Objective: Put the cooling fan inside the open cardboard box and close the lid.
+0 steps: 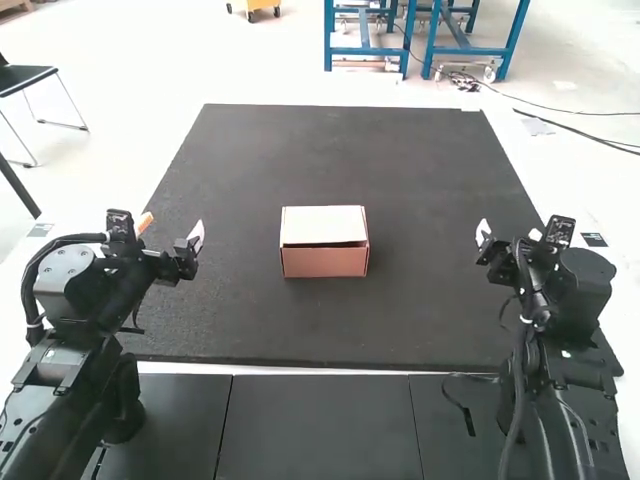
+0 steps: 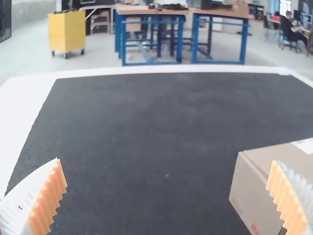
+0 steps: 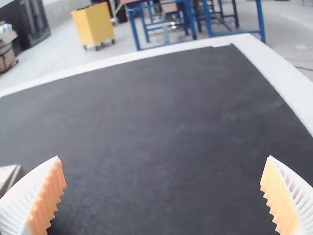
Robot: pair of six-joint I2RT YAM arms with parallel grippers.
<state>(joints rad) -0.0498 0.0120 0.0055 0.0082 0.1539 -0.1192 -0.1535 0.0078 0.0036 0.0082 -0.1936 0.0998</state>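
**Rest posture of both arms beside the packed box.** A small brown cardboard box (image 1: 324, 240) sits at the middle of a square black textured mat (image 1: 300, 150). Its top flap lies flat across the opening, so the lid reads as closed. The cooling fan is therefore judged to be enclosed within the box, though the interior cannot be inspected. A thin dark seam under the flap's front edge suggests that the flap rests on the box rather than being tucked in.

The left gripper (image 1: 170, 228) hangs to the left of the box and well apart from it. Its white ribbed fingers with orange pads (image 2: 49, 196) are spread wide with nothing between them. In the left wrist view a corner of the box lies partly behind one finger. The right gripper (image 3: 163, 161) hangs to the right of the box, likewise well apart, its fingers spread wide and empty over bare mat.

The box stands midway between the two tools, presumably so that either arm can reach it. The stand-off posture on both flanks leaves the lid untouched and the box unobstructed from above. The task is judged complete, or short only of a press to seat the flap.
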